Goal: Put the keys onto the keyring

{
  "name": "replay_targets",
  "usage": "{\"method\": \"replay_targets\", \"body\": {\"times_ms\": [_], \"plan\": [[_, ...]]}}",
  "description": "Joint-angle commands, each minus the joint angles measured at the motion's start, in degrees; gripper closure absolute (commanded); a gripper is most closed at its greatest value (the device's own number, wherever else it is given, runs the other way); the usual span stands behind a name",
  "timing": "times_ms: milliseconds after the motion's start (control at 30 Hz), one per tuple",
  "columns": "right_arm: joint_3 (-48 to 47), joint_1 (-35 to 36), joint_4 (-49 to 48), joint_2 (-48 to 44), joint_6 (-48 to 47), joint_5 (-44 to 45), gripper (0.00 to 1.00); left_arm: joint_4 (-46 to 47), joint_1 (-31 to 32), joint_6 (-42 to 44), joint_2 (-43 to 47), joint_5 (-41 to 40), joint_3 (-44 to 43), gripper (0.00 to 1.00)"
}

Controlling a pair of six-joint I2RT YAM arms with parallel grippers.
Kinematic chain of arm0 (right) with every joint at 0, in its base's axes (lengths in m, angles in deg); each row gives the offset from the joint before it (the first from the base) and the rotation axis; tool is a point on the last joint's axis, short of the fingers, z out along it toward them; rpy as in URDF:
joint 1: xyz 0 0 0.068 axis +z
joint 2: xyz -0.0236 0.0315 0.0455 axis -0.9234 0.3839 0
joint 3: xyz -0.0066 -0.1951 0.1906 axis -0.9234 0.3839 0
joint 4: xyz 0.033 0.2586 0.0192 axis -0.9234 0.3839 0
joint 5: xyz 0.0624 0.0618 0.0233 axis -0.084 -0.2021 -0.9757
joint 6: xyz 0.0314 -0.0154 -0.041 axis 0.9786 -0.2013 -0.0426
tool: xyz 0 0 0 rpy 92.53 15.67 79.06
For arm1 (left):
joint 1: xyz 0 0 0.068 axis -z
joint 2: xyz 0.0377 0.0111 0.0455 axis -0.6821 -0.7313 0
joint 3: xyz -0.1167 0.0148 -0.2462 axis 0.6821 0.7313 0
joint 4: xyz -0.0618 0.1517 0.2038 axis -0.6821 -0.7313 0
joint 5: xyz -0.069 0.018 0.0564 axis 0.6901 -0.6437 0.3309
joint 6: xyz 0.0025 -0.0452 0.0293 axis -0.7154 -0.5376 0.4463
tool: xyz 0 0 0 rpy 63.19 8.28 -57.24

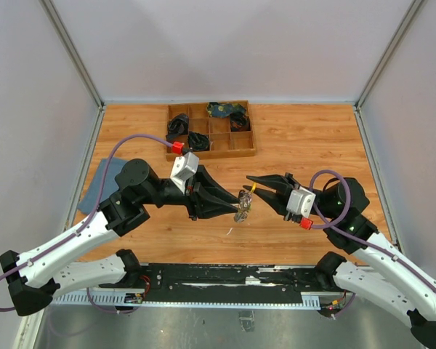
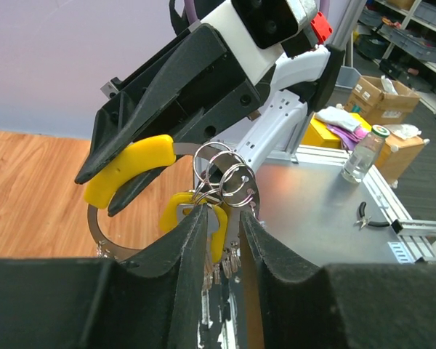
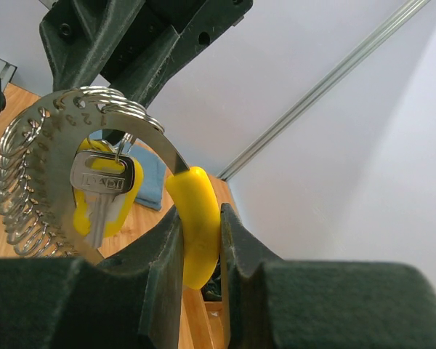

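Mid-threading: left end effector (image 2: 224, 217) part open beside silvery metal keys (image 3: 98, 187), right end effector (image 3: 200, 229) clamped on thin round metal keyring (image 3: 142, 126) at its yellow piece; next move likely needs fine alignment.

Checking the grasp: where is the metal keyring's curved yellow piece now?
The curved yellow piece is clamped in the jaws of the right gripper, centre of the right wrist view, directly opposite the left gripper.
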Motion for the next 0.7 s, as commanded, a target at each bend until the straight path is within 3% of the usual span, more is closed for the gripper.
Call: {"method": "replay_targets", "body": {"times_ms": [0,400,667], "plan": [[-2.2,1.3,-2.2,-0.3,-1.5,0.7,1.0,0.1,0.5,0.1,-0.1,-0.3,0.0,0.69],[-1.7,1.6,-0.6,0.0,-3.0,5.1,1.0,1.9,0.5,-1.0,-0.2,1.2,-0.1,0.67],[-1.5,1.7,-0.2,0.0,-3.8,6.0,0.99,1.9,0.5,-0.9,0.4,0.1,0.2,0.74]]}}
